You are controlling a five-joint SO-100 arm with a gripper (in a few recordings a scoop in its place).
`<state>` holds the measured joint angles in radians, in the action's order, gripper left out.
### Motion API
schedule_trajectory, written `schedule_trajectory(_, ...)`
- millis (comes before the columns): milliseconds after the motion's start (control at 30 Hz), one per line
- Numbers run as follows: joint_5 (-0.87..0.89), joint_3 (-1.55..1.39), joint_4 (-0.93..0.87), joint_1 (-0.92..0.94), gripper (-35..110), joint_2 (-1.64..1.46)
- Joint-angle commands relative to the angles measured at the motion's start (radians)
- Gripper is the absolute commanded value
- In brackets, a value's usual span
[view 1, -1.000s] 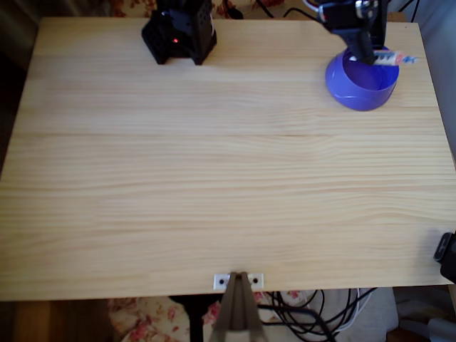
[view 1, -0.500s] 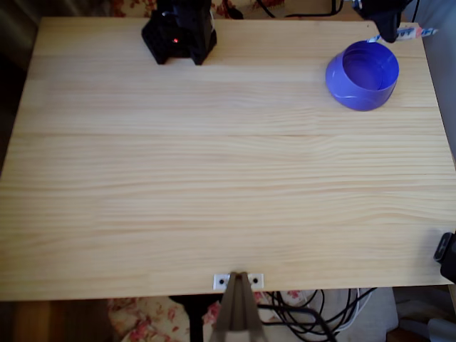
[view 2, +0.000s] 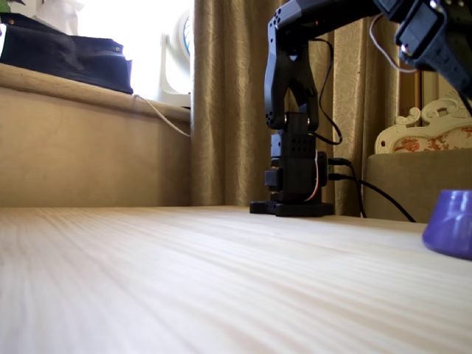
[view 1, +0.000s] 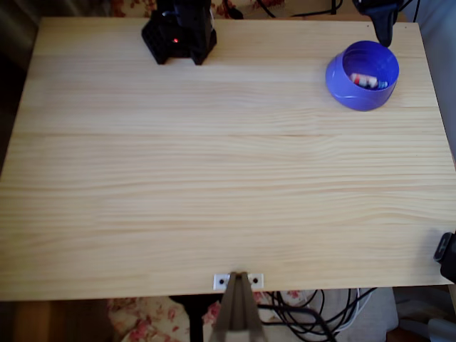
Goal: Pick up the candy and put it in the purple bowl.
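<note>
Overhead view: the wooden table [view 1: 214,178] occupies most of the frame, with the arm's black base [view 1: 179,32] at the upper left-centre edge and the purple bowl [view 1: 349,84] in the upper right. The candy [view 1: 368,80] lies inside the bowl on its floor, slightly right of the bowl's centre, its long axis running roughly left to right with a small downward tilt toward the right; its pale body shows a red-orange mark toward the left end and a bluish end toward the right. The gripper [view 1: 383,28] appears as a dark shape at the top edge of the frame, above and slightly right of the bowl, its tip just beyond the bowl's far rim; it is apart from the candy and carries nothing visible. Whether its fingers are spread or closed cannot be told, since the tip reads as 1 dark mass. Fixed view, from table level: the arm's base stands at centre, its upper links reaching toward the upper right corner, where the gripper [view 2: 461,70] is cut by the frame edge; the bowl's wall [view 2: 450,221] shows at the lower right edge, directly below that gripper, the 2 well apart.
</note>
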<state>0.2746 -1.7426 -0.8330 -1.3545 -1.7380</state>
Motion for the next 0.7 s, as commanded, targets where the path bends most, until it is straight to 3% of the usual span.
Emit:
schedule_trajectory(0,0.011,0.095,-0.023,-0.002,18,-0.034)
schedule_trajectory(133,-0.002,0.097,-0.014,0.023,0,-0.069)
schedule_trajectory(367,0.048,0.137,-0.183,0.227,0,-0.140)
schedule_trajectory(667,-0.074,-0.095,-0.175,0.627,0,-0.341)
